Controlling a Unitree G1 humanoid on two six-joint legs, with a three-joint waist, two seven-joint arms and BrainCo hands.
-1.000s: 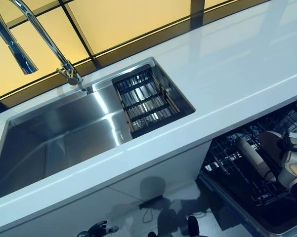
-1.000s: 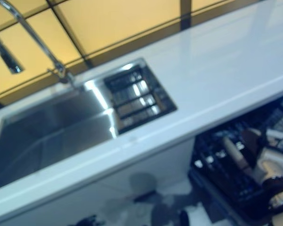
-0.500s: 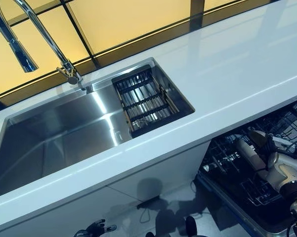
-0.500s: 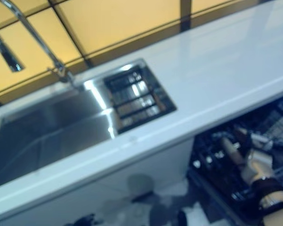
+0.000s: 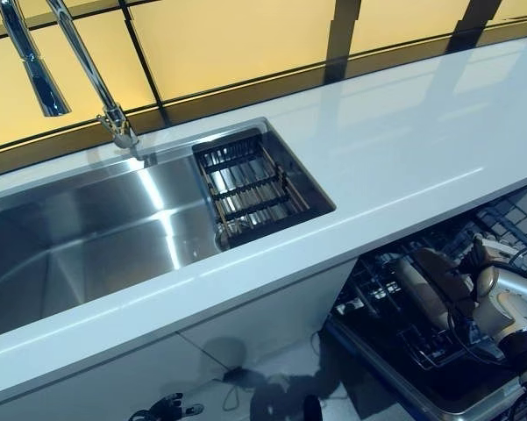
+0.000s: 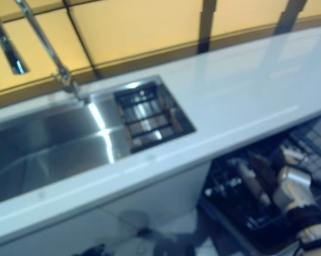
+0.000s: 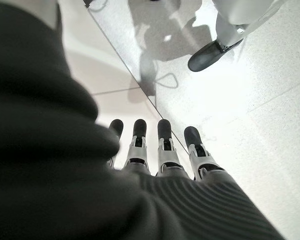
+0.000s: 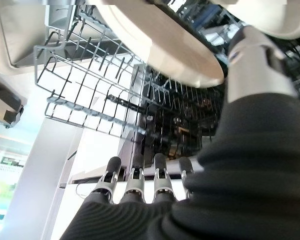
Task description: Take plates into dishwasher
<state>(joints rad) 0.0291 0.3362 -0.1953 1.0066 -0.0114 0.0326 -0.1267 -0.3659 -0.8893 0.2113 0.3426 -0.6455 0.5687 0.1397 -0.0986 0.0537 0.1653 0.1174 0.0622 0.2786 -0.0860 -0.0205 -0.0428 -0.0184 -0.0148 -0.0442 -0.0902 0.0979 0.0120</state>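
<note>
Yellow tiled wall (image 5: pixel 228 39) behind a long white worktop (image 5: pixel 403 149), with a steel sink (image 5: pixel 88 237) sunk into it. Curved tap (image 5: pixel 79 61) at the back edge of the sink; slatted wire insert (image 5: pixel 250 180) sitting in the sink's right end.

Below and to the right of the sink, under the worktop edge: dishwasher rack (image 5: pixel 377 289) pulled out, dark wire tines showing. Beige plate (image 5: pixel 423 291) standing on edge among those tines, on the side of the rack nearer the sink.

Right hand (image 5: pixel 495 294) down in the rack just beside the plate, on the side away from the sink. Fingers (image 8: pixel 135 185) straight and side by side in the wrist view, not curled round anything — plate's broad face close past them, thumb near its rim. Cannot tell whether thumb and plate touch.

Left hand (image 5: pixel 165 409) hanging low, below the sink and in front of the cabinet fronts — fingers straight and relaxed over the pale floor (image 7: pixel 269 115), holding nothing.
</note>
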